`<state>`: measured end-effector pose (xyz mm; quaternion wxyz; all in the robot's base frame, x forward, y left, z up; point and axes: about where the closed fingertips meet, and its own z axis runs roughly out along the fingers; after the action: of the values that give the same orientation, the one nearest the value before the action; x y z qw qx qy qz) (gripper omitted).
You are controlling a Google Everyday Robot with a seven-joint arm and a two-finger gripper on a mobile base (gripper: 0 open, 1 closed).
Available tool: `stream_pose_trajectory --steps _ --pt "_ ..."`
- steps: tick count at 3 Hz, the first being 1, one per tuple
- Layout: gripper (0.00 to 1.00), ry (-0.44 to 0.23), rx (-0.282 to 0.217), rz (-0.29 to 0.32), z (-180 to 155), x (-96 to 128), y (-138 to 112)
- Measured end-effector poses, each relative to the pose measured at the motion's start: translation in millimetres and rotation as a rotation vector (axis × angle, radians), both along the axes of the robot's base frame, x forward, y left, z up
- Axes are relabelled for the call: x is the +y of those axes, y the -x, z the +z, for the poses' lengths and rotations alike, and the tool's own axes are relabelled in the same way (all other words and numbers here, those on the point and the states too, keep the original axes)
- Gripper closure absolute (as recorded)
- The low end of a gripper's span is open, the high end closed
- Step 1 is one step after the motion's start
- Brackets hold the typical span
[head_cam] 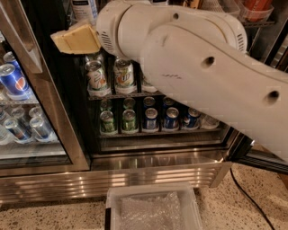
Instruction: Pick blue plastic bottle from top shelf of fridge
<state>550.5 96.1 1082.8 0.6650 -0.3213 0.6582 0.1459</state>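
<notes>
The blue plastic bottle (84, 7) stands at the top edge of the view. Only its lower part shows, with a pale label and a dark band. It is on the top shelf of the fridge (157, 158), and my arm hides most of that shelf. My gripper (74, 39), tan coloured, is just below and slightly left of the bottle, in front of the open fridge and above the green cans (123, 74). It holds nothing that I can see. My white arm (198, 67) fills the upper right of the view.
Racks of cans (148, 119) fill the lower shelves. The neighbouring cooler with Pepsi cans (11, 81) stands at the left behind a steel door frame (49, 103). A white bin (153, 209) sits on the floor in front. A black cable (249, 197) lies at the right.
</notes>
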Motion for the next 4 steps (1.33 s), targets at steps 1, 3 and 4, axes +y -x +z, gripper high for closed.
stream_pose_trajectory --steps 1,3,4 --pt "0.00 -0.033 0.007 0.017 -7.2 10.1 0.2" --pt "0.25 -0.062 -0.047 -0.056 -14.1 -30.8 -18.1" --pt "0.31 -0.041 -0.090 -0.108 -13.8 -56.0 -26.1"
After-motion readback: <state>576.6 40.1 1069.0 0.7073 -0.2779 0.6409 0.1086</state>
